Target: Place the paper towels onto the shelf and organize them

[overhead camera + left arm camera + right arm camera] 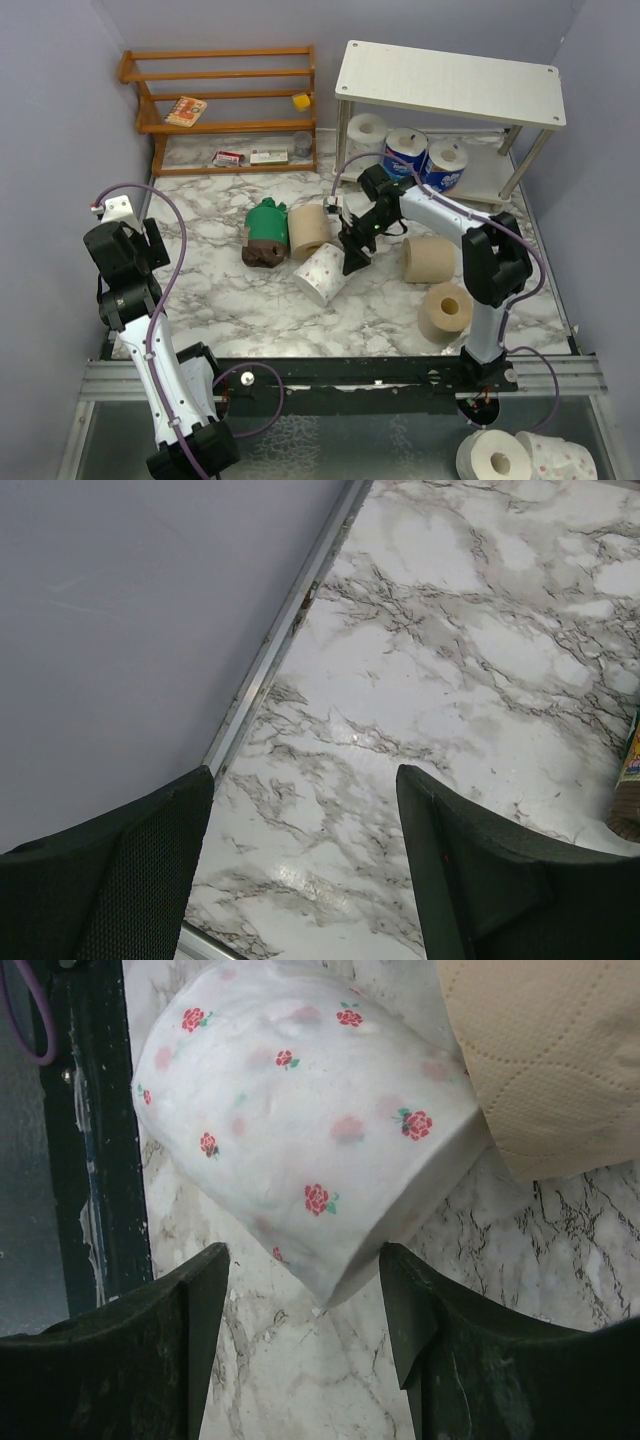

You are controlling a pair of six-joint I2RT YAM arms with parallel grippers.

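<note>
The right gripper [352,262], jaws apart, hovers at the white rose-printed paper roll [300,1120]; the left gripper [305,778] gapes over the marble tabletop [450,630].

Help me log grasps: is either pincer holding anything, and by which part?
Nothing is held. The right pincer is open at the rose-print roll, not clamping it; the left pincer is open over the table.

Even bright light, soft shadows, sheen on marble table [360,740]

Right wrist view crops the tan roll [550,1060] — top, right.
</note>
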